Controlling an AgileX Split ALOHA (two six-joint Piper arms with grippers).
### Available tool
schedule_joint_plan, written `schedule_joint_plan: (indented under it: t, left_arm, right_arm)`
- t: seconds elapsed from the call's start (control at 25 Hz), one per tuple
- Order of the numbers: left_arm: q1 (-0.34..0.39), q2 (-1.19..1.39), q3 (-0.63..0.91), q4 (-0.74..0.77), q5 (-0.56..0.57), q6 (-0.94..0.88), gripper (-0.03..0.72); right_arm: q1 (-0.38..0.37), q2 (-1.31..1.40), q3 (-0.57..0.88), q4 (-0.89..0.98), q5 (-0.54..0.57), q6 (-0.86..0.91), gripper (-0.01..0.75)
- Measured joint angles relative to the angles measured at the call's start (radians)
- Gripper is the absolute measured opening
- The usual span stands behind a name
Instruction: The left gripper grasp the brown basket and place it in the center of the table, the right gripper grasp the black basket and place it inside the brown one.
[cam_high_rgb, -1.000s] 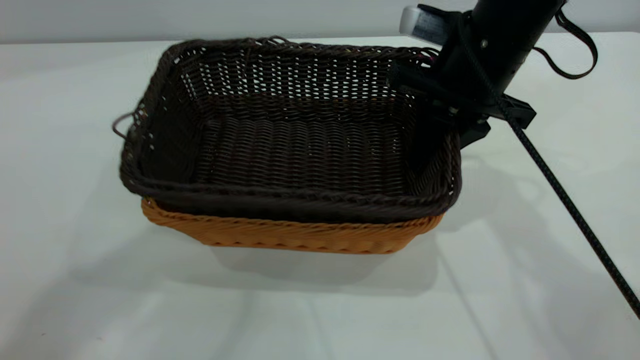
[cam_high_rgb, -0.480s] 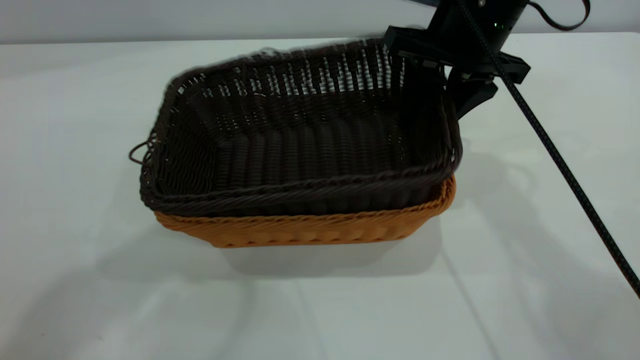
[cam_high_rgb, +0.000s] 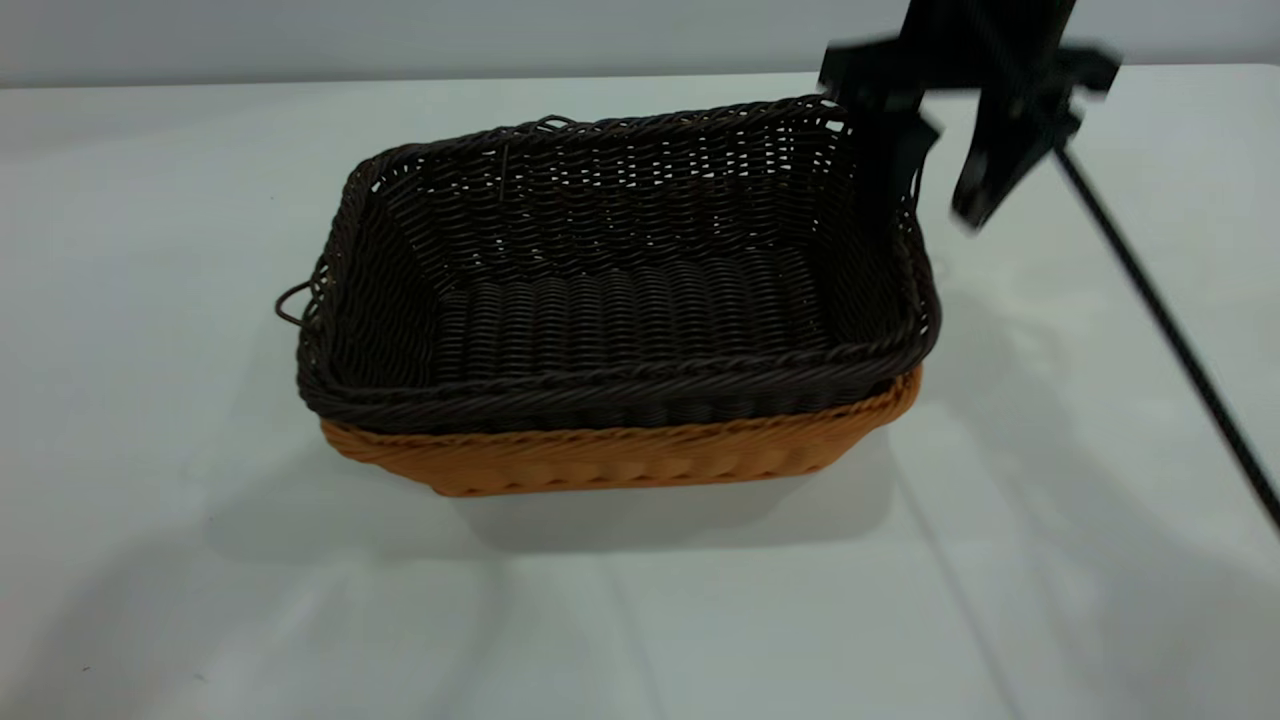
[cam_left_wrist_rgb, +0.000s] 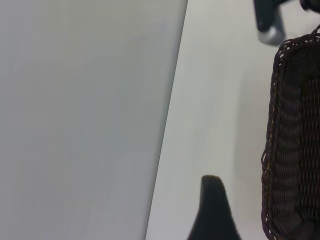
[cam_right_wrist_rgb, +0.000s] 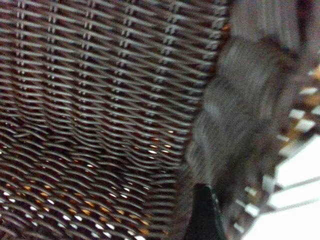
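The black basket (cam_high_rgb: 620, 290) sits nested inside the brown basket (cam_high_rgb: 620, 455) near the middle of the desk (cam_high_rgb: 200, 600). The right end effector (cam_high_rgb: 935, 190) hangs at the black basket's far right corner, fingers spread apart, one inside the wall and one outside. The left end effector (cam_left_wrist_rgb: 214, 210) is beside the baskets; it is open

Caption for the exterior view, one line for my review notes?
Black basket nested in brown basket on the table; right pincer open above its right end wall.
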Motion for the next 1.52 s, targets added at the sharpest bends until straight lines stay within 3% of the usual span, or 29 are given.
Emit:
schedule_joint_plan:
  t: [0.2,0.44,0.6,0.88,1.04,1.2,1.52]
  left_arm:
    - [0.000,-0.072,0.000,0.009,0.001,-0.046,0.472]
    - [0.000,-0.232,0.000,0.063,0.039,-0.253,0.472]
    - [0.000,-0.321,0.000,0.127,0.153,-0.429,0.472]
    - [0.000,-0.385,0.008,0.252,0.464,-0.759,0.472]
    - [0.000,-0.400,0.018,0.293,0.465,-0.901,0.472]
    - [0.000,-0.446,0.085,0.297,0.465,-0.971,0.472]
    - [0.000,-0.600,0.412,0.297,0.465,-1.076,0.472]
  right_arm:
    - [0.000,-0.091,-0.110,-0.112,0.142,0.054,0.465]
    - [0.000,-0.288,-0.126,-0.147,0.183,0.062,0.465]
    - [0.000,-0.443,-0.126,-0.151,0.193,0.100,0.465]
    - [0.000,-0.716,-0.101,-0.116,0.209,0.151,0.465]
    - [0.000,-0.895,0.024,-0.083,0.213,0.155,0.465]
    - [0.000,-1.097,0.244,-0.083,0.216,0.147,0.465]
    - [0.000,-1.486,0.714,-0.162,0.178,0.140,0.465]
